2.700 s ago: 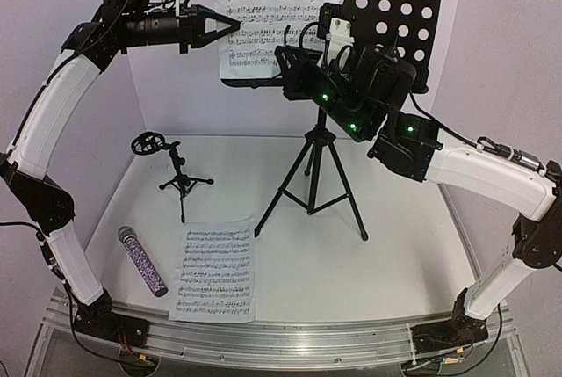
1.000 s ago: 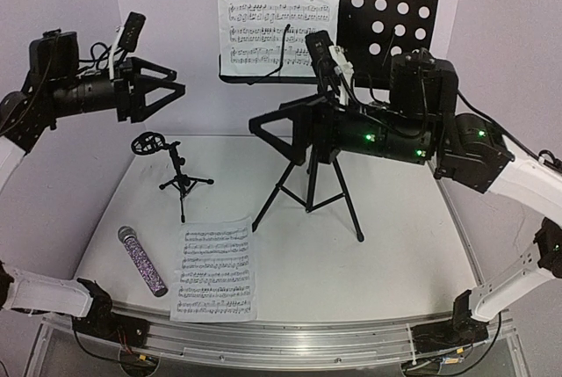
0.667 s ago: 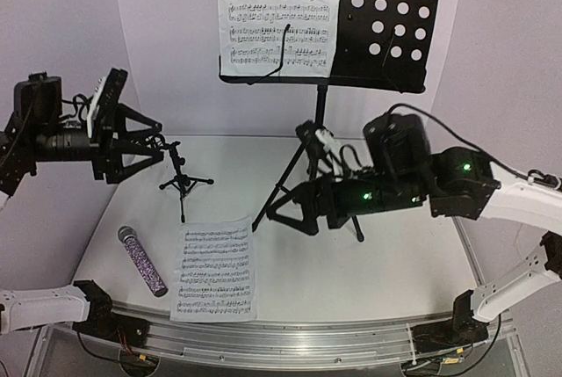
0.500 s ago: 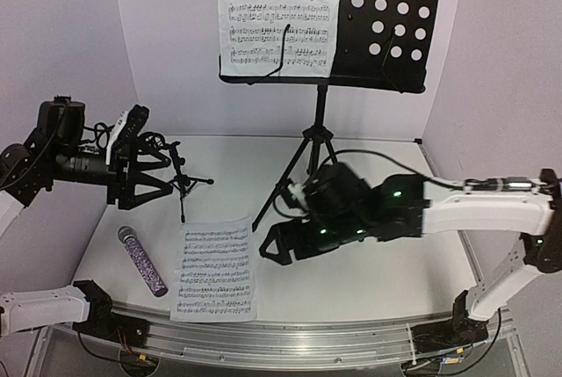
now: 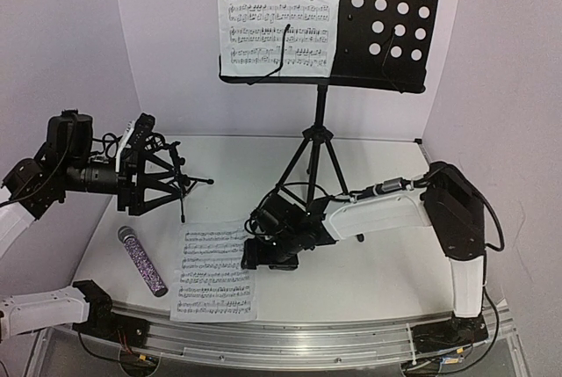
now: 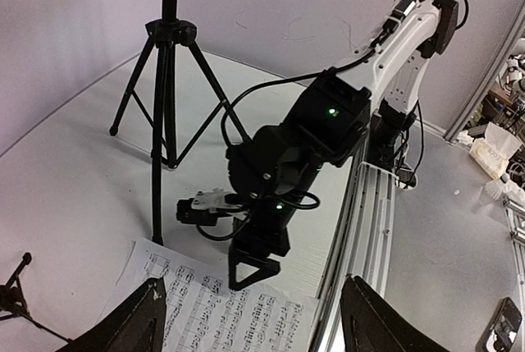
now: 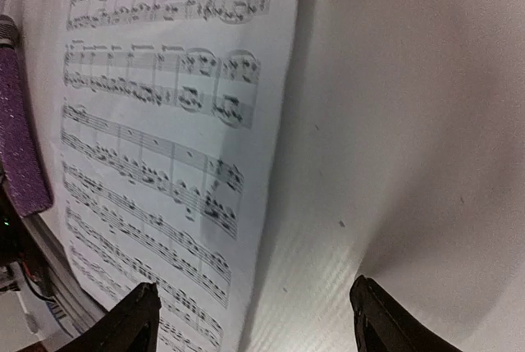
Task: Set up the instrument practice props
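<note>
The black music stand [image 5: 386, 25] rises at the back, one white sheet-music page [image 5: 277, 12] on its tray. A second page [image 5: 215, 271] lies flat near the front edge, with the purple glitter microphone [image 5: 142, 260] to its left. My right gripper [image 5: 259, 254] is low over this page's right edge, open; the edge [image 7: 271, 171] runs between its fingers [image 7: 135, 319]. My left gripper [image 5: 154, 179] hangs open and empty above the table, partly hiding the small mic stand [image 5: 180, 179]. Its wrist view looks down on the page [image 6: 213, 311] and the right gripper [image 6: 254, 266].
The music stand's tripod legs [image 5: 312, 166] spread just behind my right forearm. An aluminium rail [image 5: 290, 337] runs along the near table edge. White walls close the left, back and right sides.
My right arm swung down from the music stand's tray to the table at the lying page's right edge. My left arm dropped from beside the tray to the mic stand.
</note>
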Controlling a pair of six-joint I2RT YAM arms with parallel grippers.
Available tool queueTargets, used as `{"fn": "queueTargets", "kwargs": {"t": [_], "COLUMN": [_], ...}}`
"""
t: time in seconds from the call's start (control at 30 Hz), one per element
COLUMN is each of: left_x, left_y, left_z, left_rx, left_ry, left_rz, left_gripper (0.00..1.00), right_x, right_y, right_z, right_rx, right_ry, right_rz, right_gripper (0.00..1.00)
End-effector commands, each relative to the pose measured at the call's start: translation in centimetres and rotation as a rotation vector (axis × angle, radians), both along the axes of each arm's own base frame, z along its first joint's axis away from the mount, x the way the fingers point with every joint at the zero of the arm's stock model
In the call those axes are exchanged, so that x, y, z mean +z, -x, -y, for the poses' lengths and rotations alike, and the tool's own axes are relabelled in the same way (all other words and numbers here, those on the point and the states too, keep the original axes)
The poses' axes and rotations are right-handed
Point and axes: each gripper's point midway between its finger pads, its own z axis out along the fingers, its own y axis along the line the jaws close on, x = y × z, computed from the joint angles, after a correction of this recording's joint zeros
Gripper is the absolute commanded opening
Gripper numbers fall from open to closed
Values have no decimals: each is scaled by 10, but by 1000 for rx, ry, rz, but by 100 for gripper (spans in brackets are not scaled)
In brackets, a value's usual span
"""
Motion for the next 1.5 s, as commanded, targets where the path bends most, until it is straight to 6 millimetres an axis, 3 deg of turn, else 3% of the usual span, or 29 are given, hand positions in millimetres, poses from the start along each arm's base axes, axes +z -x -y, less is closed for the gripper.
{"fn": "queueTargets", "kwargs": {"t": [0.0,0.17,0.37,0.5,0.63,0.73,0.9,1.07,1.2,1.3,1.47], "left_x": [20,24,28,31,42,52,72,97,113,144,189], "left_y": [-2,-3,-6,-8,-7,-6,0,13,10,7,-2], "left_z": [4,5,7,8,8,9,11,11,13,15,18], "left_rx": [-4,-5,-1,3,-1,-16,-54,-111,-114,-110,-106], "left_ry": [78,92,105,119,132,146,179,220,242,307,389], "left_rz": [36,45,40,35,59,89,122,185,190,228,266], "left_gripper": [73,73,73,73,72,71,70,71,72,75,77], "right_x": [-21,-43,-37,-6,49,90,174,263,333,384,452], "right_y": [-7,-7,-9,-6,11,33,47,43,35,36,33], "right_z": [-28,-36,-40,-39,-21,2,45,82,97,102,115], "right_rx": [13,2,16,93,302,512,689,701,632,592,496], "right_ry": [-128,-183,-219,-241,-176,-41,91,108,61,-15,-92], "right_rz": [-109,-175,-152,-97,103,302,592,837,1009,1099,1216], "right_gripper": [74,54,3,0,0,0,0,0,0,0,0]}}
